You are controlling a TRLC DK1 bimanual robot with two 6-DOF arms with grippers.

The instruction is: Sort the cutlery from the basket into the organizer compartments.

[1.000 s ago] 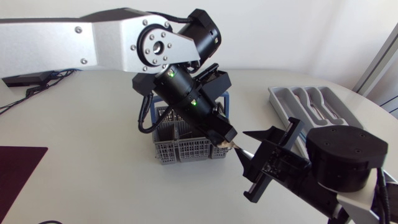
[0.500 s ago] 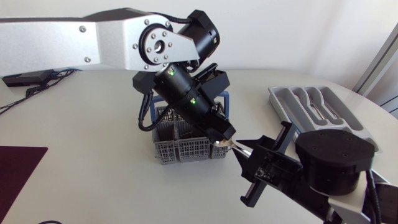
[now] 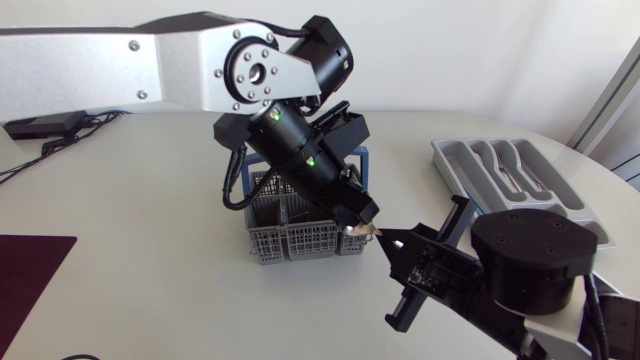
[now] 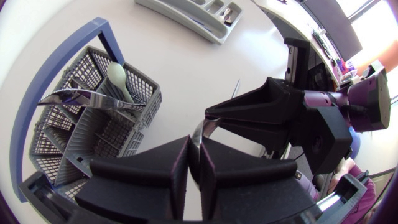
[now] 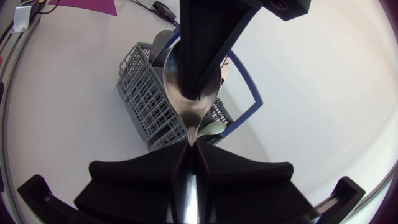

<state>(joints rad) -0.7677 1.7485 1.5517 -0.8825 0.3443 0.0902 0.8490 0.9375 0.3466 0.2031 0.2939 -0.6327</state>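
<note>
Tabletop beneath airborne spoon, bowl toward left end effector.

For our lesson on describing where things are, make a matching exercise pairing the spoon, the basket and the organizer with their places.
1 spoon
2 basket
3 organizer

A near the right edge of the table
B gripped by the left gripper and the right gripper
C under the left arm

Pairs: 1-B, 2-C, 3-A
</note>
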